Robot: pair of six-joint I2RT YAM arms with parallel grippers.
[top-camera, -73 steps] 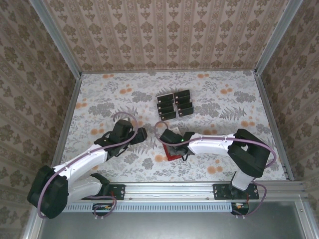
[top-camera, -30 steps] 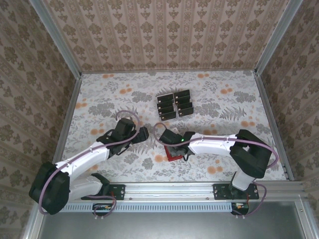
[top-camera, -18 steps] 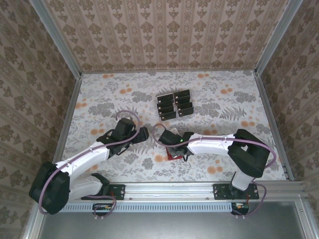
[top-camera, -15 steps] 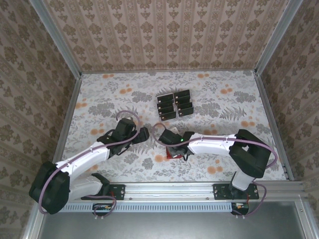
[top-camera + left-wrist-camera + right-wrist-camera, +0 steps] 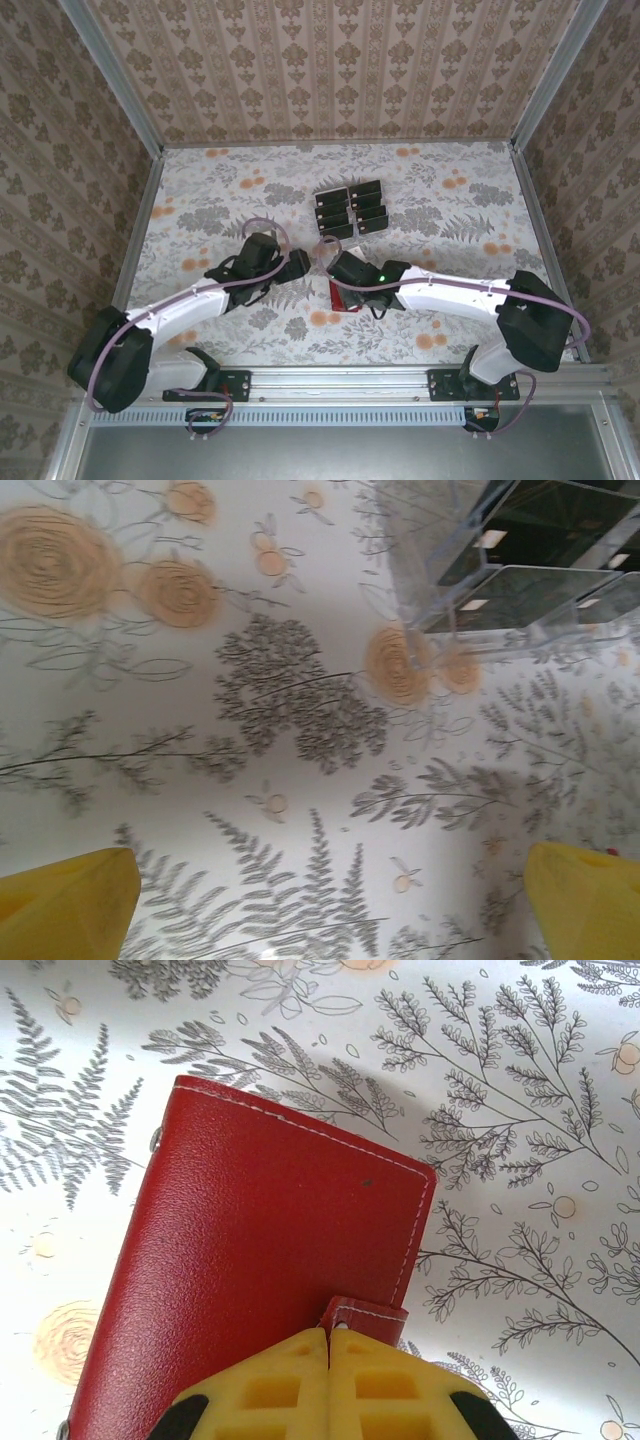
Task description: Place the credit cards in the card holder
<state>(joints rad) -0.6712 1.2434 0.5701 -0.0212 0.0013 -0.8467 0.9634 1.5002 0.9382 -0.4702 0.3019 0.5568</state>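
Starting at the near edge, the metal rail (image 5: 340,380) carries both bases, and both arms stretch forward over the floral tablecloth (image 5: 210,190) toward the middle. Left arm first: the left gripper (image 5: 297,263) hangs low over bare cloth just left of centre. From its wrist camera the two yellow fingers (image 5: 65,900) sit at opposite bottom corners, spread wide, with printed ferns and roses between them. Over to the right arm, reaching across leftward: the right gripper (image 5: 328,1345) is down at the card holder (image 5: 250,1250). Look at that, its yellow pads are pressed flat together, seam to seam, tips right at the little snap tab (image 5: 365,1313) on the wallet's edge. Whether the tab is nipped between them, I can't tell from this angle. The card holder is folded shut, red cover up, mid-table toward the front. From above, just a sliver of red peeks out under the right wrist, near the left gripper. Further back, well apart from the wallet, the credit cards (image 5: 350,210) sit in two columns inside a clear tray (image 5: 420,570), black with small pale marks. Beyond that, patterned wallpaper (image 5: 330,70) closes off the back
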